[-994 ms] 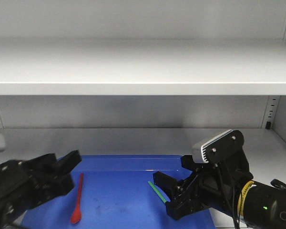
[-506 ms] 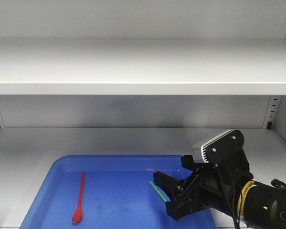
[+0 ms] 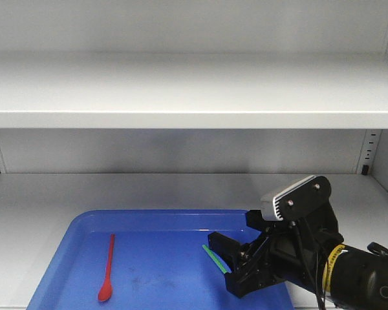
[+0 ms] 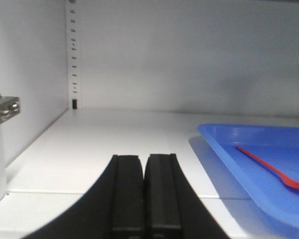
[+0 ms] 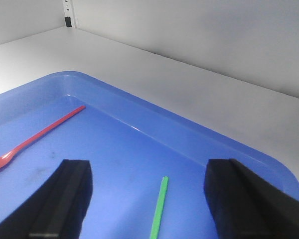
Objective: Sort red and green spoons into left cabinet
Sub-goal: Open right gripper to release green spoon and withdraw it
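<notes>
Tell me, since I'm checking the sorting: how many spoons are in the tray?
2. The red spoon lies in the blue tray's left part; the green spoon lies right of centre, its lower end hidden by the right gripper.

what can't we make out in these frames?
- Green spoon: the front view shows only its handle end, the right gripper covers the rest; the right wrist view cuts it at the bottom edge.
- Red spoon: the left wrist view cuts its bowl at the right edge.
- Blue tray: near edge below frame in the front view.
- Left gripper: absent from the front view.
</notes>
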You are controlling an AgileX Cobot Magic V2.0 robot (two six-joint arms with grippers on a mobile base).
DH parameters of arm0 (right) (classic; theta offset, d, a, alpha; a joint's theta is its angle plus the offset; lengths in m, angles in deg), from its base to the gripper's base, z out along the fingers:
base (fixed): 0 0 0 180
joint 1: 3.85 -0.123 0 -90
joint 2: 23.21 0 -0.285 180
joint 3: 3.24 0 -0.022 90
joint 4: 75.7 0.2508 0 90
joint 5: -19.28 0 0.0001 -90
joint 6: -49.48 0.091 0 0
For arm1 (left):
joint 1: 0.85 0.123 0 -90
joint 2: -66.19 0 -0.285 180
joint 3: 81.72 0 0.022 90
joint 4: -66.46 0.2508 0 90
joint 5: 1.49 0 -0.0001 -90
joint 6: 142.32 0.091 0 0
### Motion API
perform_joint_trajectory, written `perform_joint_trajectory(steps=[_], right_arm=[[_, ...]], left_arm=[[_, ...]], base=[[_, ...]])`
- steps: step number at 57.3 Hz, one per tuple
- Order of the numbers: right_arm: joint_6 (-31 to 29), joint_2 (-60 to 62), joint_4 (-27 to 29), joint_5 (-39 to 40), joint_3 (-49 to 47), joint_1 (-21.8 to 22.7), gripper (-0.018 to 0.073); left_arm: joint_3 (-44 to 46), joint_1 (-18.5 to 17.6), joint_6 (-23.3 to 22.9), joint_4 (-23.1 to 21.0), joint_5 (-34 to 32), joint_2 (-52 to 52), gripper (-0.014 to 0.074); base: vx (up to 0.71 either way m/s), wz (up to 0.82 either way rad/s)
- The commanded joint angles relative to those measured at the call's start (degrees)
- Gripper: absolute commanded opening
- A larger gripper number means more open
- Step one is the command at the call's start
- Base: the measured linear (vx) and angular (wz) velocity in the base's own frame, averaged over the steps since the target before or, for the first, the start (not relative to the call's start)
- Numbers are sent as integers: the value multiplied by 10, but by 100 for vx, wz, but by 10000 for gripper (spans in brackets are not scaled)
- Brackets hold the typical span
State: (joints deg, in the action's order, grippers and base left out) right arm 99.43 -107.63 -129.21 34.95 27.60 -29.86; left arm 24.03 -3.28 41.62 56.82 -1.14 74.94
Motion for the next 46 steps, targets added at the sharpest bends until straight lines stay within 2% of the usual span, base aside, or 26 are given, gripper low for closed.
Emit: perform_joint_trajectory(steps=[1, 8, 14, 46], right_arm=[[-5, 14, 9, 28, -21, 0, 532], [-5, 13, 8, 31, -20, 0, 532], [-5, 10, 7, 29, -20, 0, 532], [-5, 7, 7, 29, -20, 0, 532]], left_arm=[[-17, 7, 1, 0, -58, -29, -6], [-45, 7, -3, -6, -62, -21, -6], [-43, 7, -2, -5, -41, -22, -6], [-43, 7, -2, -5, -42, -21, -6]], base=[[0, 0], [0, 0], [0, 0], [0, 0]])
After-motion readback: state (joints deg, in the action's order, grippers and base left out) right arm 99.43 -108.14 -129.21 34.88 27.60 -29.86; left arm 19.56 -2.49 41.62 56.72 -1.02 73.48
